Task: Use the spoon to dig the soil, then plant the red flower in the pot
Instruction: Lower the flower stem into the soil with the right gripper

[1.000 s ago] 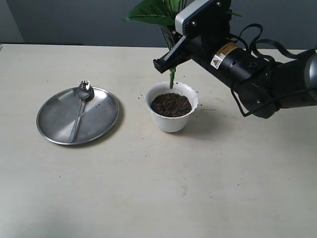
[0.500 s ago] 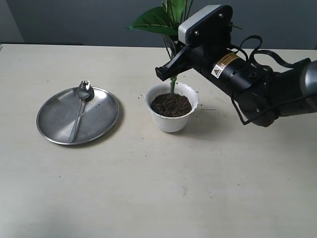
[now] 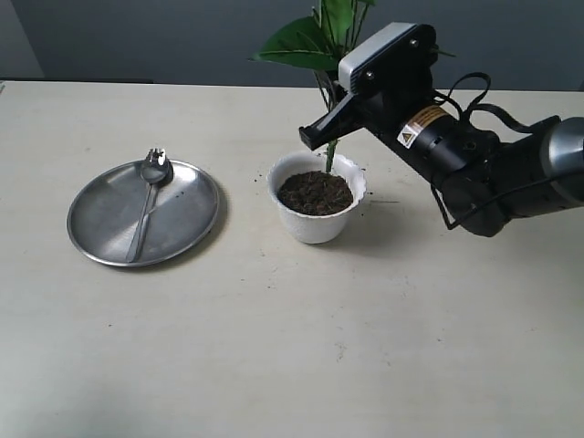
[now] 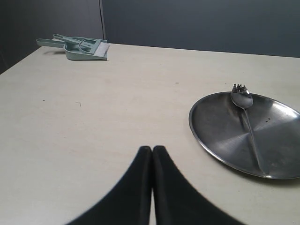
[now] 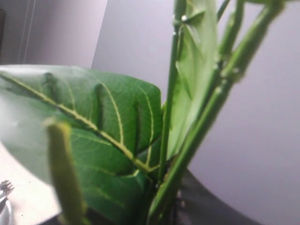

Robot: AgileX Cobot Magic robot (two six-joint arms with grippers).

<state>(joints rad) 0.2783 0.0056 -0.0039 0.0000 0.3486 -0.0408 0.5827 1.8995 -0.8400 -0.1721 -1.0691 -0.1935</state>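
The white pot (image 3: 316, 219) stands mid-table, filled with dark soil (image 3: 314, 192). My right gripper (image 3: 319, 137) hovers just above the pot's far rim, shut on the flower's green stem (image 3: 329, 157), whose lower end reaches the soil at the back of the pot. Broad green leaves (image 3: 299, 42) rise above the gripper; the red bloom is out of view. Leaf (image 5: 93, 126) and stalks (image 5: 199, 126) fill the right wrist view. The spoon (image 3: 146, 205) lies on a steel plate (image 3: 100, 219). My left gripper (image 4: 152, 150) is shut and empty, short of the spoon (image 4: 247, 119).
The round steel plate (image 4: 215, 122) sits left of the pot. A pale green dustpan with a brush (image 4: 83, 47) lies at a far corner of the table. Specks of spilled soil dot the table round the pot.
My right gripper has carried the flower down and to the right over the last second. The stem's foot has gone from above the pot's rim to the soil.
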